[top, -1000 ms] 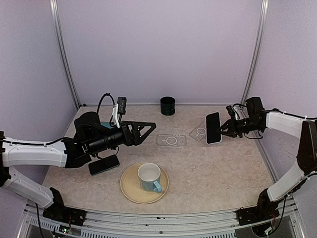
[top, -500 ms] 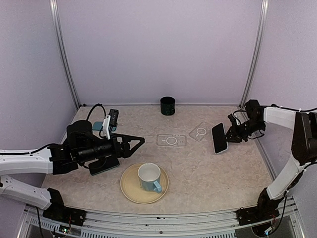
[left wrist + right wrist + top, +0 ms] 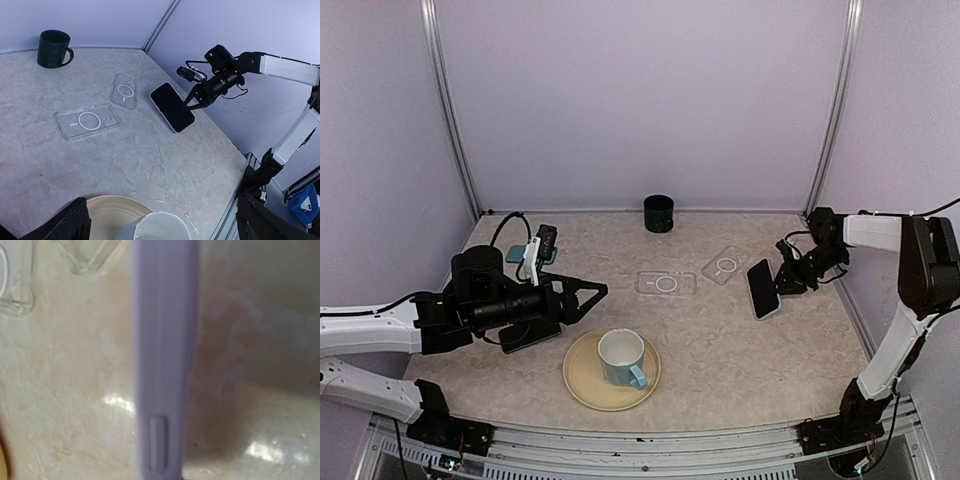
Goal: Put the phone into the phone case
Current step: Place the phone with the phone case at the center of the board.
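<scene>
Phone [image 3: 763,289] is hanging tilted in your right gripper [image 3: 786,278]. The jaws are pinching nearly closed on its side edge, with the dark face turned away from the fingers. Its low corner is riding close to the table [image 3: 740,350]; I can't tell whether it's touching. The right wrist view is showing mostly the lilac side rail with a button, so you're getting no alignment cue there. Go by the overhead view.

Nearest clear case [image 3: 726,265] is lying flat just past the phone from the fingertips, slightly to the far side. The second clear case [image 3: 666,283] is lying further out, toward the left arm. Which one fits isn't readable from here.

For this step you're aiming to get the phone flat, dark face up, long axis matching the case, before lowering. Try seating one short end under the case lip first, then pressing the rest down.

The case is looking light and will likely slide under a push. Your left gripper [image 3: 590,291] is hovering wide open and empty, well apart from both cases and near the plate [image 3: 582,380] with the cup [image 3: 622,357]. Consider bringing it in to pin the case.
</scene>
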